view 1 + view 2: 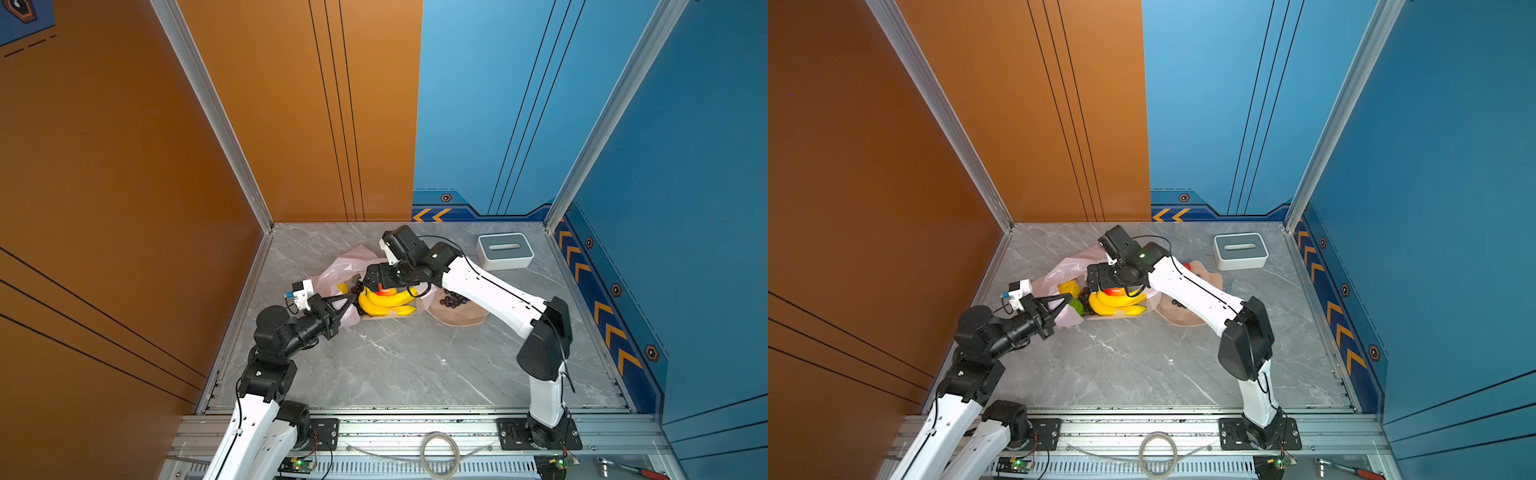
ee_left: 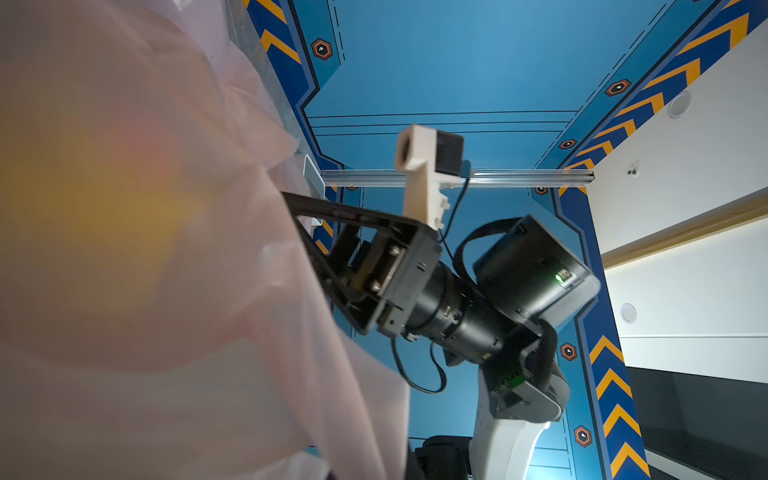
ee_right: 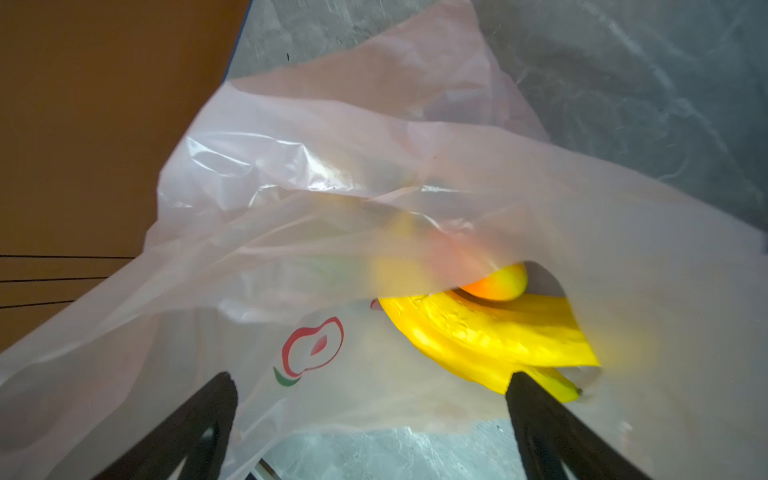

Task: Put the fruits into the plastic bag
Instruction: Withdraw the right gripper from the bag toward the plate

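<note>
Left hand (image 1: 353, 296) pinches plastic bag (image 1: 338, 268) rim, likely propping the mouth open; right hand (image 3: 370, 399) gapes wide over banana bunch (image 3: 478, 336) there.

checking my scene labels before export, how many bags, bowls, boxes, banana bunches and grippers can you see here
plastic bag: 1
peach bowl: 1
white-and-grey box: 1
banana bunch: 1
grippers: 2 (left gripper, right gripper)
total: 6
</note>
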Tool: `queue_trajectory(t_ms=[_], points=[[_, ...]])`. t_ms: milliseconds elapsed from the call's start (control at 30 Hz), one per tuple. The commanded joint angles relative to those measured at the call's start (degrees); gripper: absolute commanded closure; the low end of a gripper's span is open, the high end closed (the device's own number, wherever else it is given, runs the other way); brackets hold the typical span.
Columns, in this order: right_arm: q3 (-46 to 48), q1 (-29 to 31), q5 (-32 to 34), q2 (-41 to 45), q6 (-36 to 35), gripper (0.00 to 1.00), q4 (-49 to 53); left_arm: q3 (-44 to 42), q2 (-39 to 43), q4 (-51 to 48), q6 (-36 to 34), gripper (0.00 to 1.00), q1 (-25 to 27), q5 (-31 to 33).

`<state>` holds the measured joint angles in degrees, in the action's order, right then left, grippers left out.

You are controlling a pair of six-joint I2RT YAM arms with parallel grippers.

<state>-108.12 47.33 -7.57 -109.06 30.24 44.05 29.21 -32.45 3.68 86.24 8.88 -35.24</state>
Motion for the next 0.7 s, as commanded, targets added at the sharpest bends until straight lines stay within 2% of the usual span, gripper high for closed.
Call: queue_trajectory(t_ms=[0, 367, 533, 667], points=[[3.6, -0.7, 2.7, 7.1, -2.5, 0.0, 5.1, -0.7, 1.2, -1.3, -2.1, 1.0, -0.5, -0.8], [21.0, -6.7, 6.1, 27.3, -4.3, 0.0, 8.8, -0.9, 2.0, -3.1, -3.0, 1.0, -0.5, -0.4], [26.4, -15.1, 7.1, 33.4, -5.1, 0.0, 9.5, -0.5, 1.9, -4.6, -5.1, 1.0, -0.5, 0.0], [27.0, -21.1, 5.2, 33.5, -6.1, 0.0, 9.4, -1.3, 2.7, -5.1, -5.0, 1.0, -0.6, 0.3]])
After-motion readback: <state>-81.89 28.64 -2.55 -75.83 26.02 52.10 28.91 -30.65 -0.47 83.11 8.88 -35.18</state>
